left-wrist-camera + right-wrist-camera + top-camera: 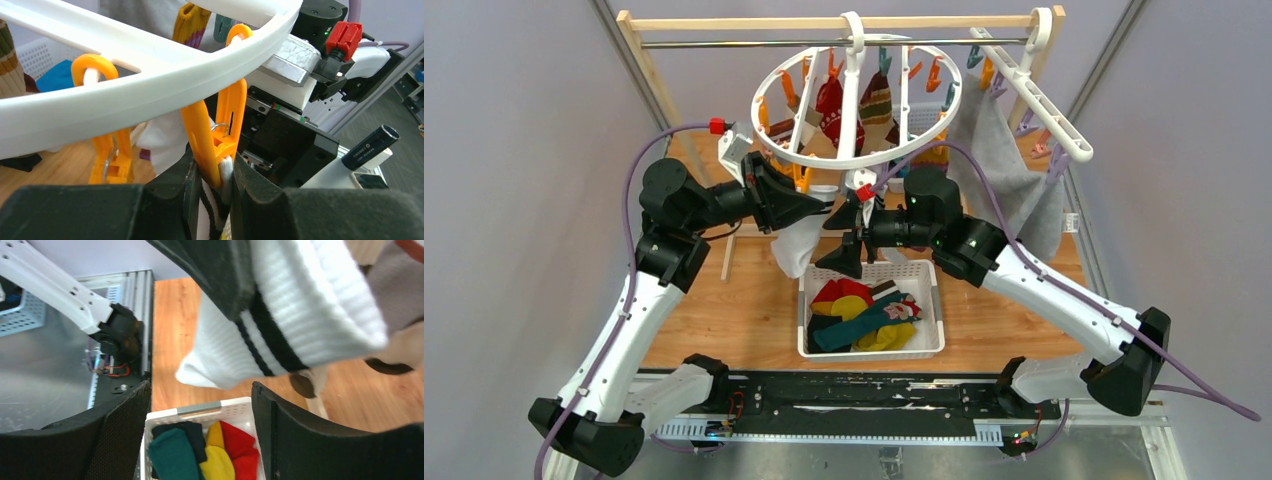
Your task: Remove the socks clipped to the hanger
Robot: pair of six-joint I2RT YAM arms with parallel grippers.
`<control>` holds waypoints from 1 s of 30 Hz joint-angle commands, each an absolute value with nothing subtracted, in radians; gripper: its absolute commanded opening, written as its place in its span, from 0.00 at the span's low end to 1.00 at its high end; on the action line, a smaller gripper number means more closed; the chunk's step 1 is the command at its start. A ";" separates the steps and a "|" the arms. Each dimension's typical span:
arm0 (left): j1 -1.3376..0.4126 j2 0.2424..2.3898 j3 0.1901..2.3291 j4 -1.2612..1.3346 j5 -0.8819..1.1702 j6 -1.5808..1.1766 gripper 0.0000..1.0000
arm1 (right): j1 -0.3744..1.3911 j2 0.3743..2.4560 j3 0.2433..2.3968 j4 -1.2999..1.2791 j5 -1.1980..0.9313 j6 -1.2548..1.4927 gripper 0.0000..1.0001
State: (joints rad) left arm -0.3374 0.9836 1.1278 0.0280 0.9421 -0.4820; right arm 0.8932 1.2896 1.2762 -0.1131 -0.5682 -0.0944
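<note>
The round white hanger (856,158) hangs from a rod; a red patterned sock (831,110) and a striped sock (876,100) are clipped at its back. A white sock (796,245) with black stripes hangs from an orange clip (215,135) at the front rim (150,85). My left gripper (819,208) is shut on this sock's cuff (212,210) and the clip's lower end, seen in the left wrist view (215,185). My right gripper (844,262) is open and empty just right of the white sock (280,315), its gap (200,395) over the basket.
A white basket (937,310) holding several loose socks sits on the wooden table under the hanger; it also shows in the right wrist view (200,409). A grey cloth (1004,170) hangs from a straight white clip rack (1044,105) at the right. A second orange clip (107,160) hangs empty.
</note>
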 commanded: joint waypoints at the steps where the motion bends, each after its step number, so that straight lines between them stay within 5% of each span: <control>1: -0.350 0.977 1.088 0.104 0.932 -0.541 0.07 | 0.885 1.308 1.258 -0.010 -0.720 -0.011 0.73; 16: -0.350 0.948 0.998 0.265 0.908 -0.716 0.08 | 0.884 1.394 1.321 -0.031 -0.559 -0.023 0.61; 25: -0.350 0.938 0.975 0.275 0.886 -0.719 0.12 | 0.884 1.405 1.337 -0.036 -0.648 -0.014 0.16; 30: -0.329 0.916 0.972 0.278 0.856 -0.710 0.39 | 0.884 1.394 1.334 -0.062 -0.648 -0.031 0.00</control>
